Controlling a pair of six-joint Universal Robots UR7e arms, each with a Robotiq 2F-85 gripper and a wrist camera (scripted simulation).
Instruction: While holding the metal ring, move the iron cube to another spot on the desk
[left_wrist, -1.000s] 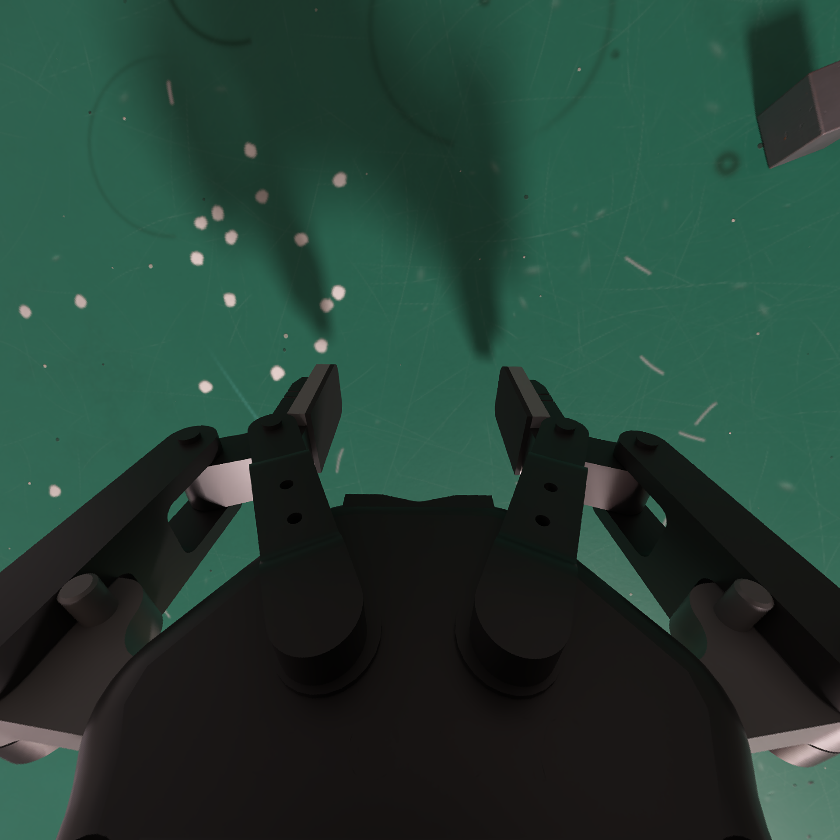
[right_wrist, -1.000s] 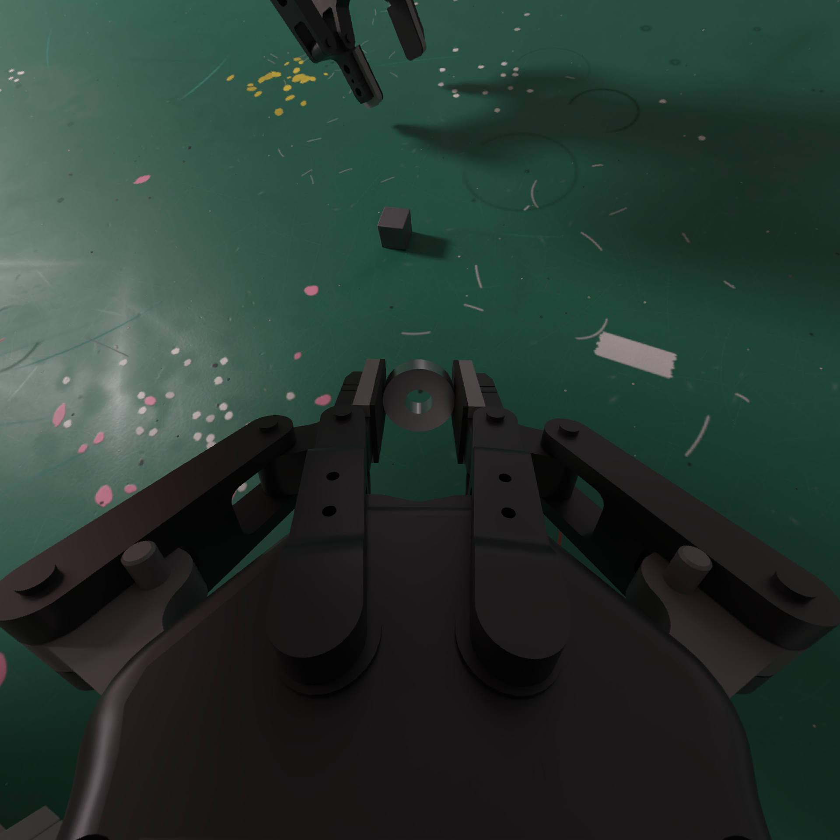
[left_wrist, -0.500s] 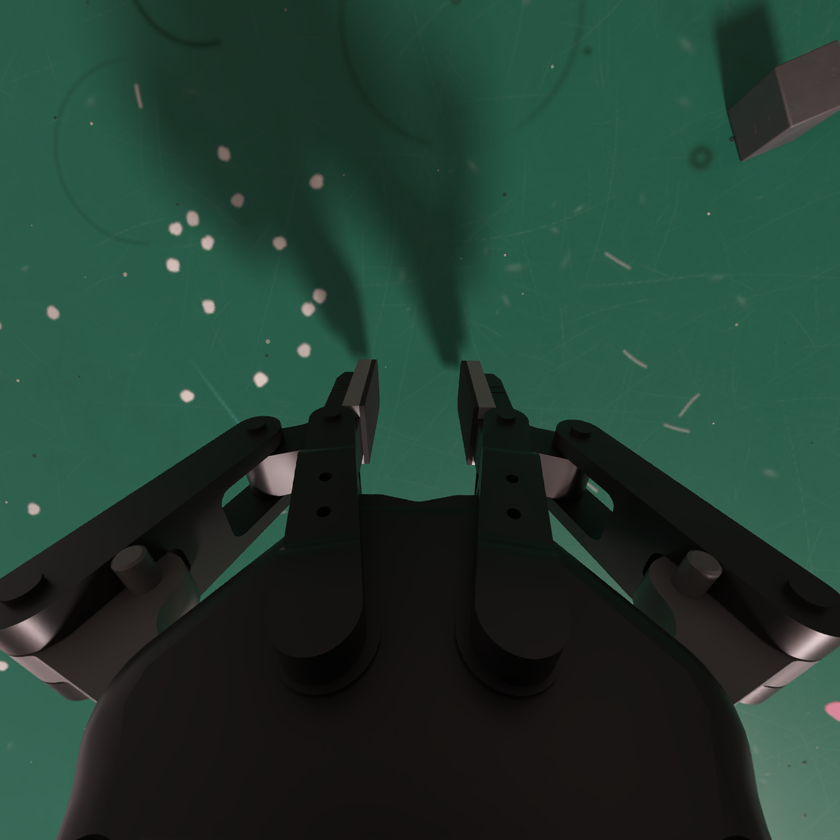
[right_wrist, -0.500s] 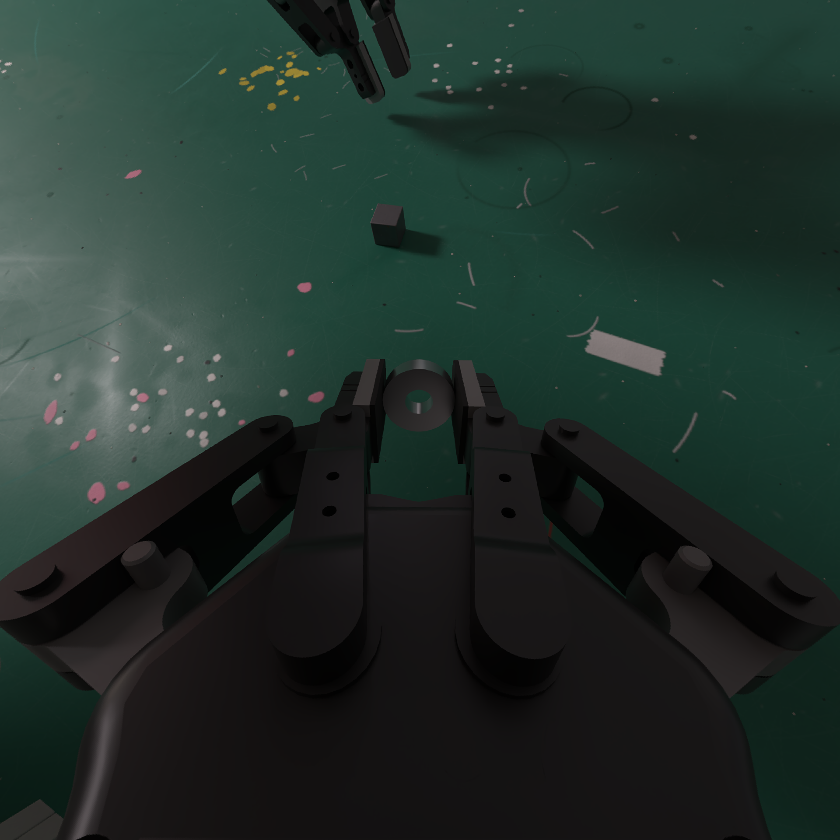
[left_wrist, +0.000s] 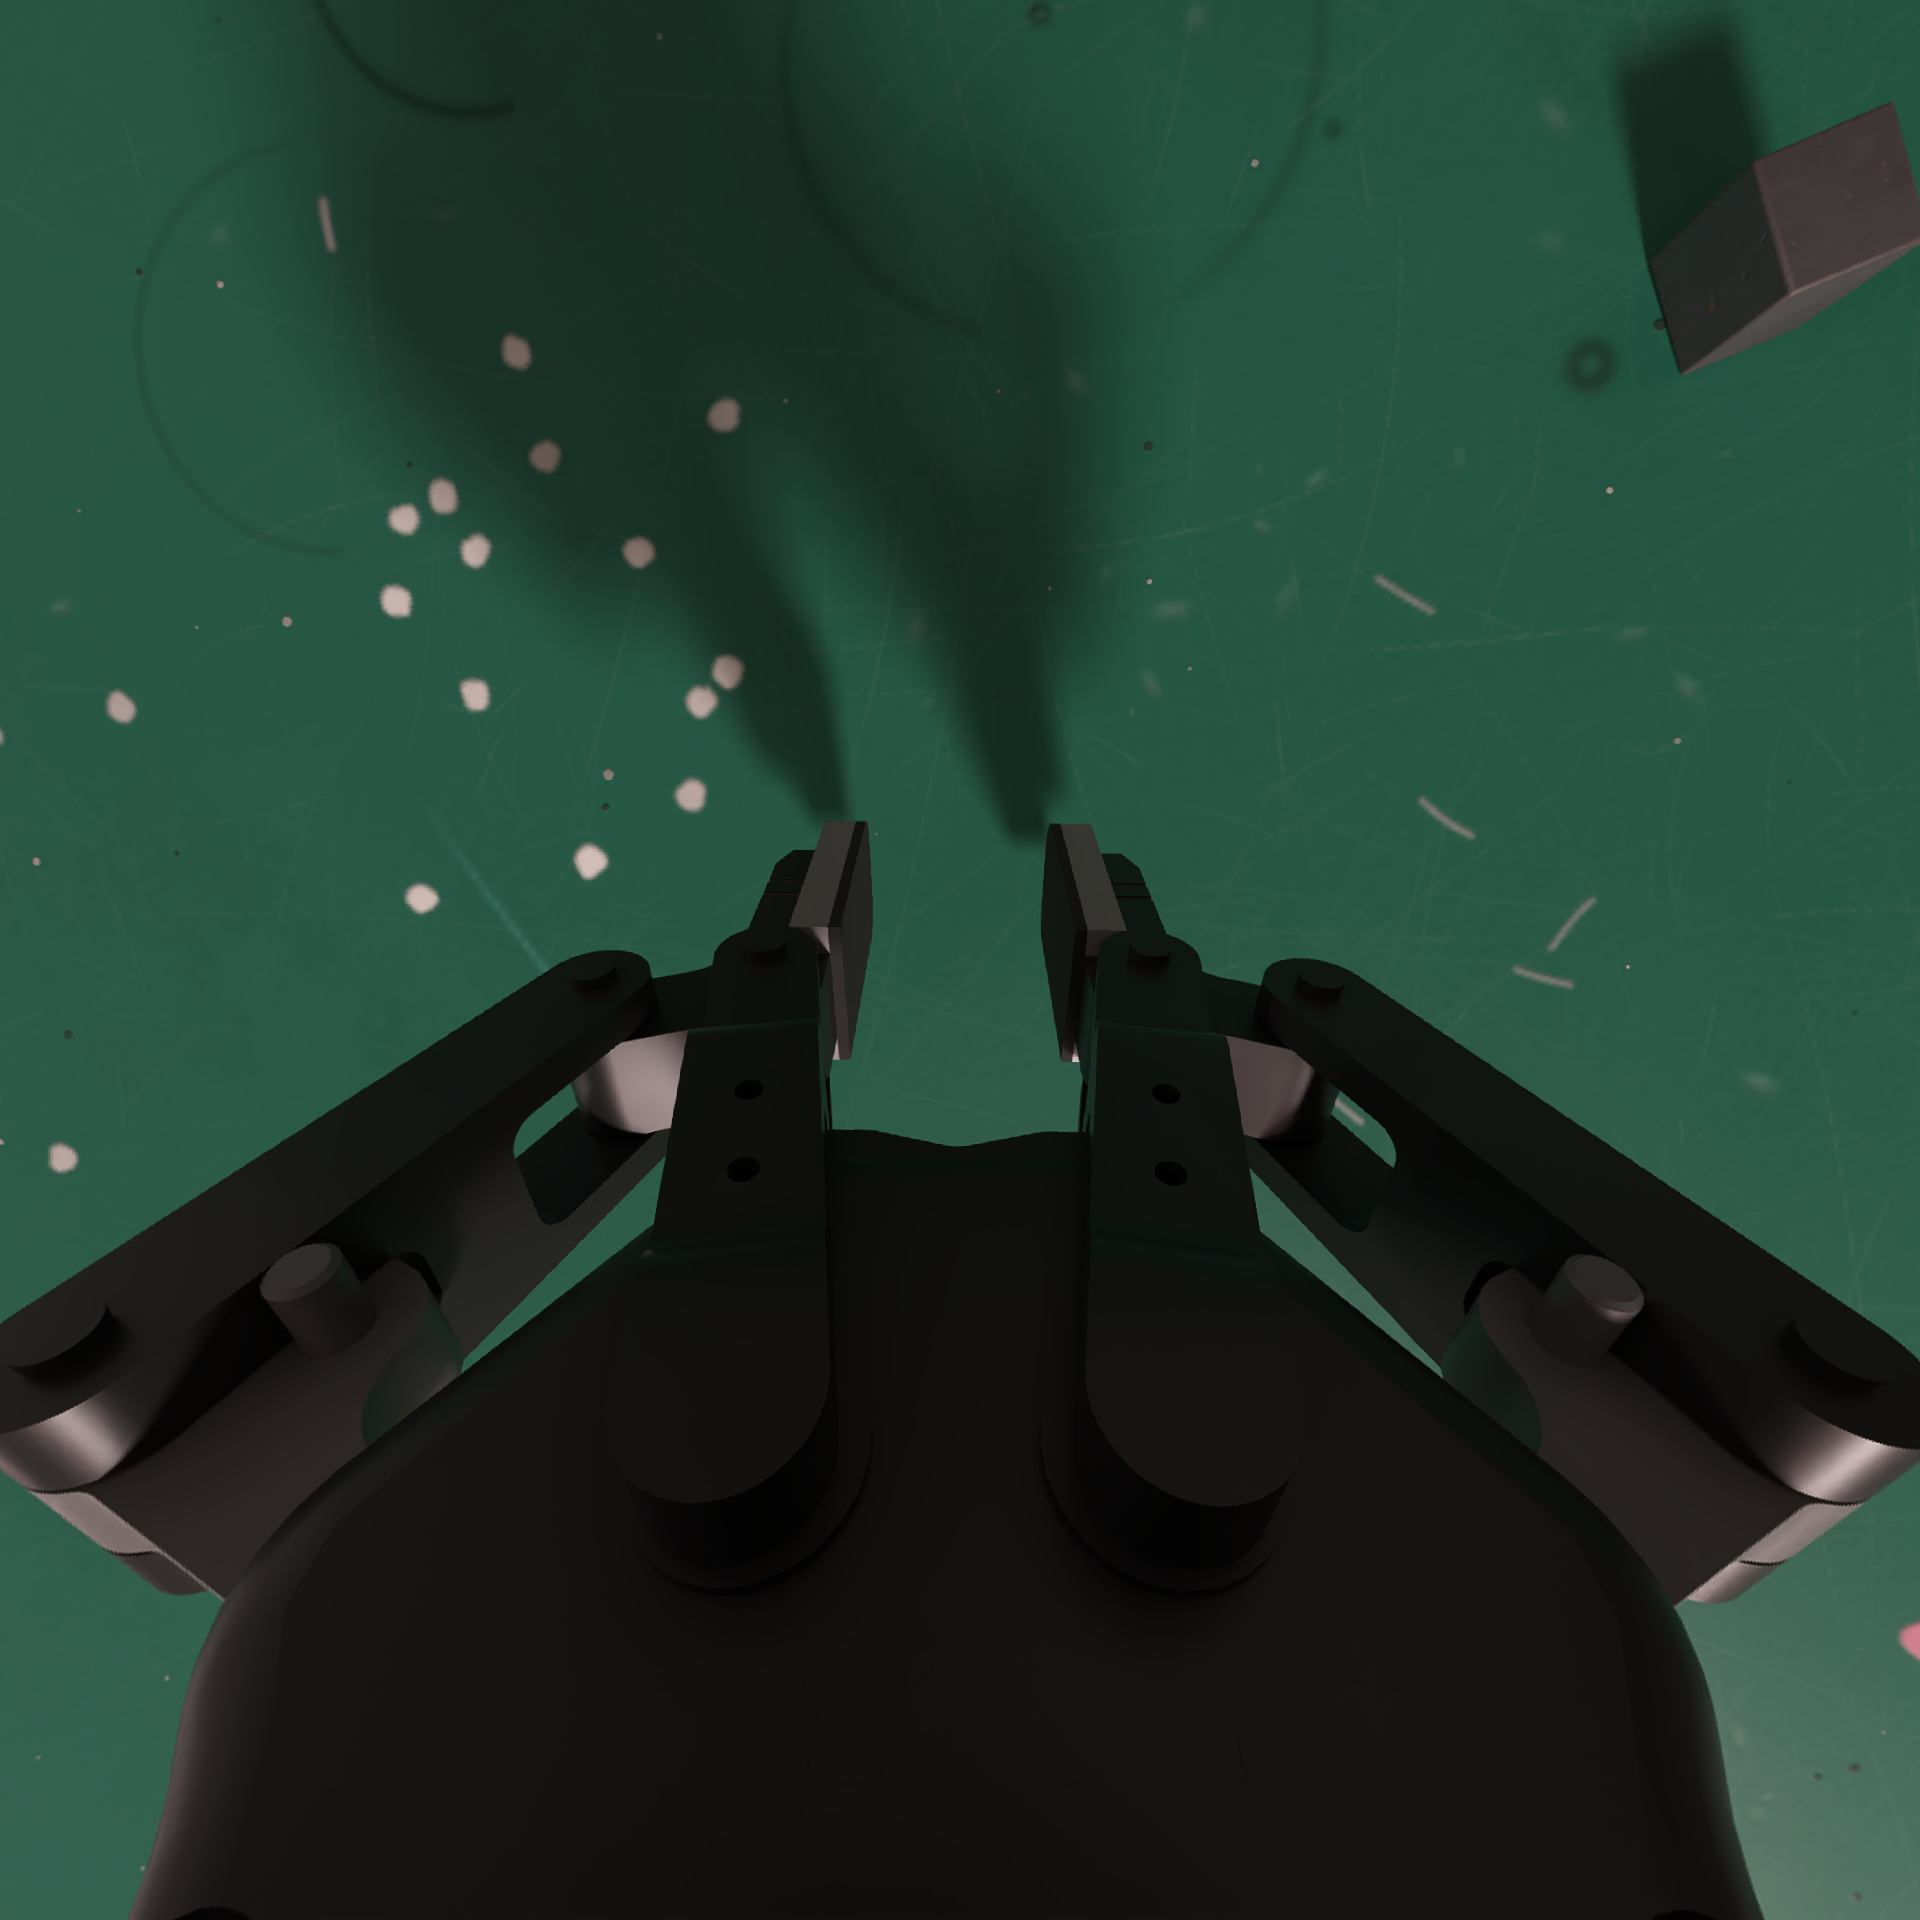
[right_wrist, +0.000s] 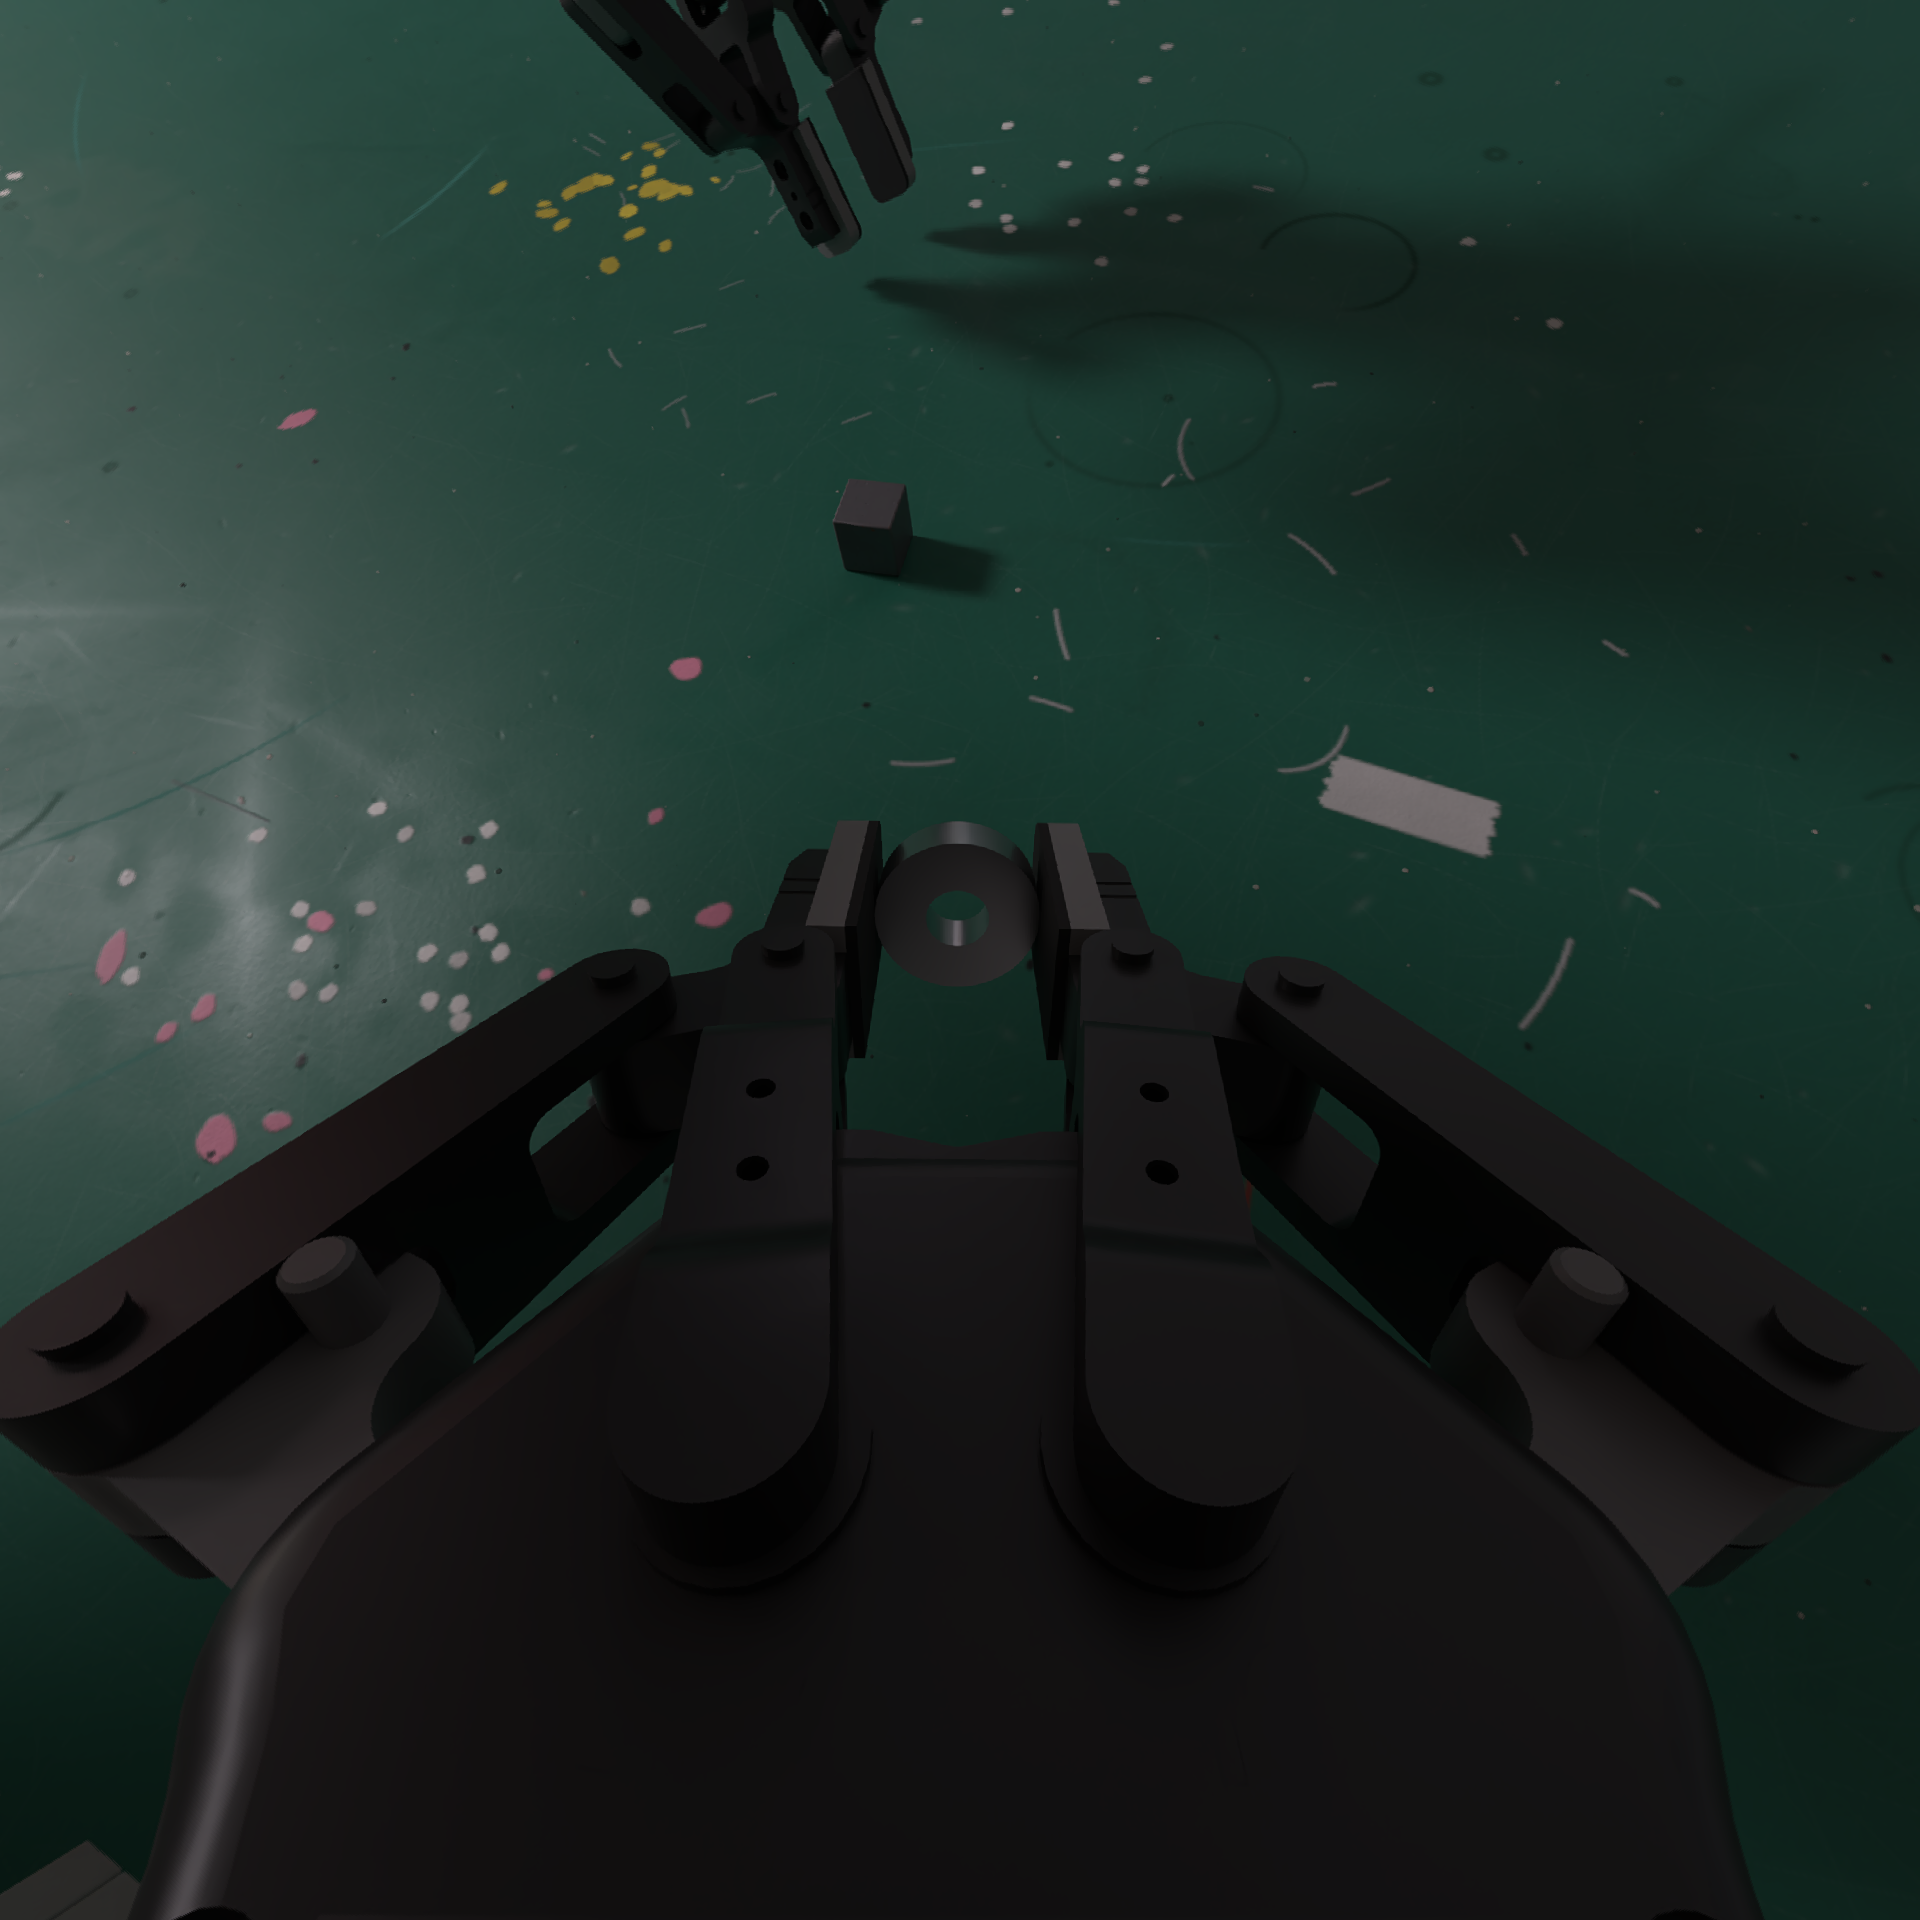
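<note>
Right hand: clamped on the metal ring, a thick grey ring pinched between both pads, its hole facing the wrist camera, held clear above the counter.

Left hand: holding nothing, its two pads standing apart with bare green surface visible between them; it hangs above the counter and throws a two-pronged shadow just ahead of its tips. In the right wrist view the same hand reaches down from the top edge.

Iron cube: a small dark grey block resting on the counter, alone, with a short shadow to its right. It sits between the two hands in the right wrist view, well apart from both. In the left wrist view the iron cube lies at the upper right, off to the side of the parted pads, touched by nothing.

Counter: dark green, scuffed and scratched, with faint ring marks.

Marks on the counter: yellow paint flecks near the left hand, pink spots and white dots scattered to the left.

Tape: a pale strip of tape lies flat to the right of the ring-holding hand.
</note>
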